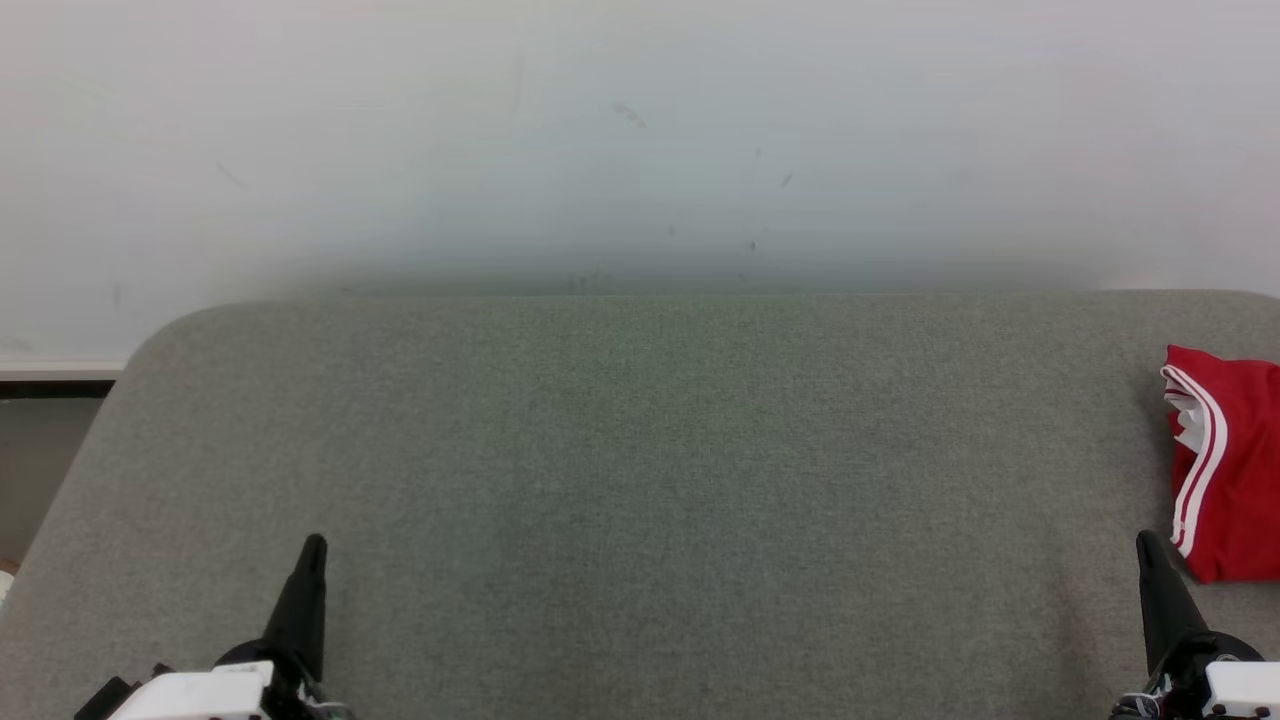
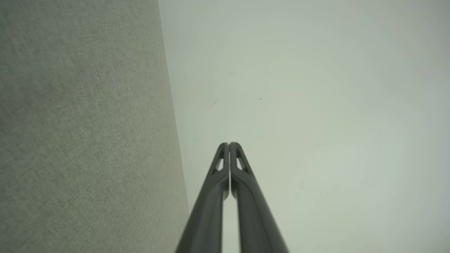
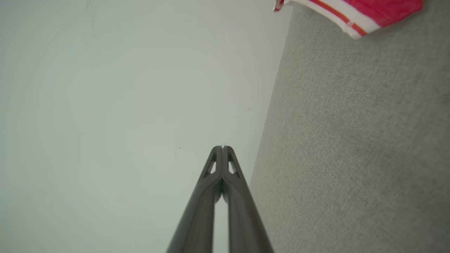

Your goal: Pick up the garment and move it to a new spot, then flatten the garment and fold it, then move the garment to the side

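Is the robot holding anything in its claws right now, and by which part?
Nothing is held. The left claw and right claw are both shut and empty, while the red garment lies apart from them at the right edge of the grey surface.

The worktop is overlooked from the head, toward the wall; each wrist view is aimed along its own fingers, worktop edge and wall being shared.
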